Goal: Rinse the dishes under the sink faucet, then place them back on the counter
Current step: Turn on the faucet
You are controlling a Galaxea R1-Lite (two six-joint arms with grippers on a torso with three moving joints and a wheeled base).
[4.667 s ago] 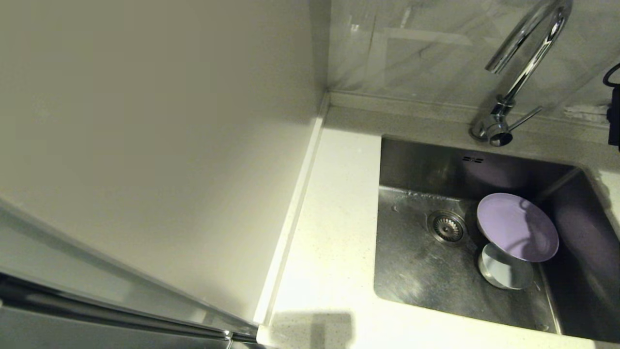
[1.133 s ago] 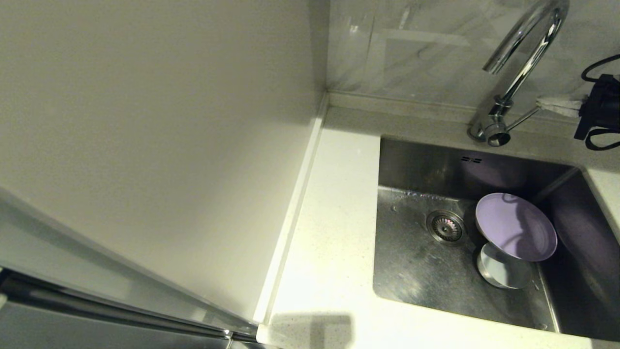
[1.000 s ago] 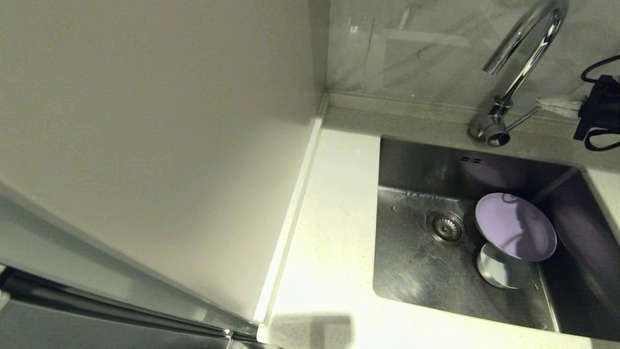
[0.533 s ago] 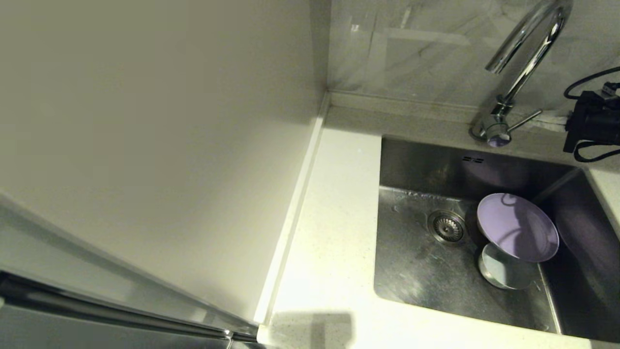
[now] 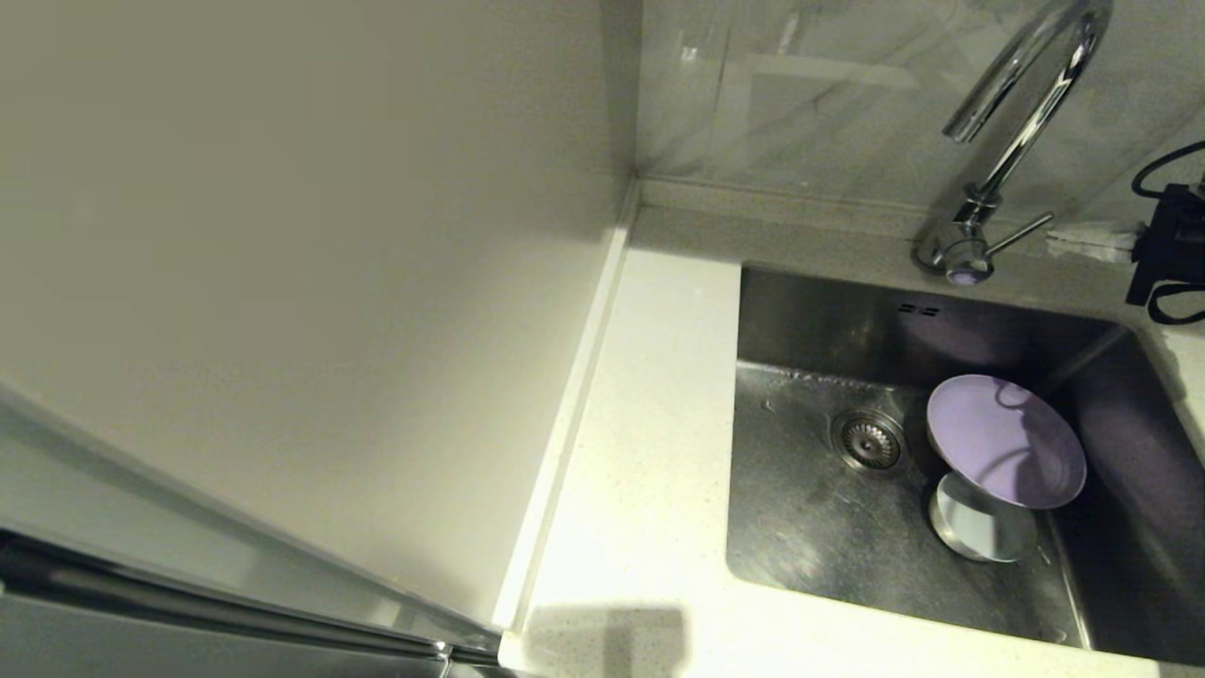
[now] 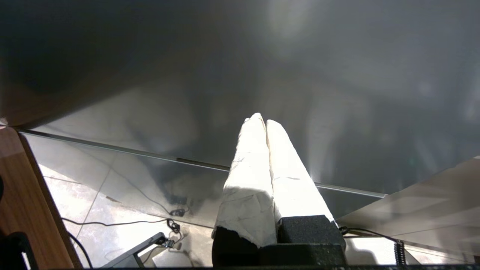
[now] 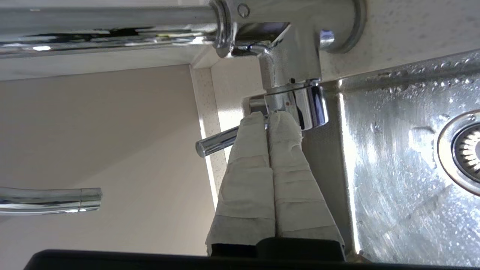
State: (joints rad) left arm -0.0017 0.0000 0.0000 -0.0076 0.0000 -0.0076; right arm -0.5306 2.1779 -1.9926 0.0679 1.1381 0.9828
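Here the faucet [image 5: 1012, 141] stands at the frame's upper right, its lever [image 7: 219, 141] just clear of the right gripper [image 7: 269, 117], jaws closed on nothing. The lever should be nudged gently sideways. The plate [image 5: 1005, 441] waits in the sink [image 5: 819, 527].

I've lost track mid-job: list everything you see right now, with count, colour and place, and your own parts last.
plate: one, lilac, tilted in the sink, resting over the bowl.
bowl: one, pale blue-white, on the sink floor, partly under the plate.
sink: one, stainless steel, set into the counter.
drain strainer: one, metal, sink floor beside the plate.
faucet: one, chrome gooseneck, behind the sink.
lever: one, chrome, sticking sideways from the faucet base.
counter: one, white speckled, around the sink.
wall panel: one, cream, left of the counter.
right gripper: fingers shut, pale wrapping, just right of the lever's free end.
left gripper: fingers shut, pale wrapping, parked away from the sink.
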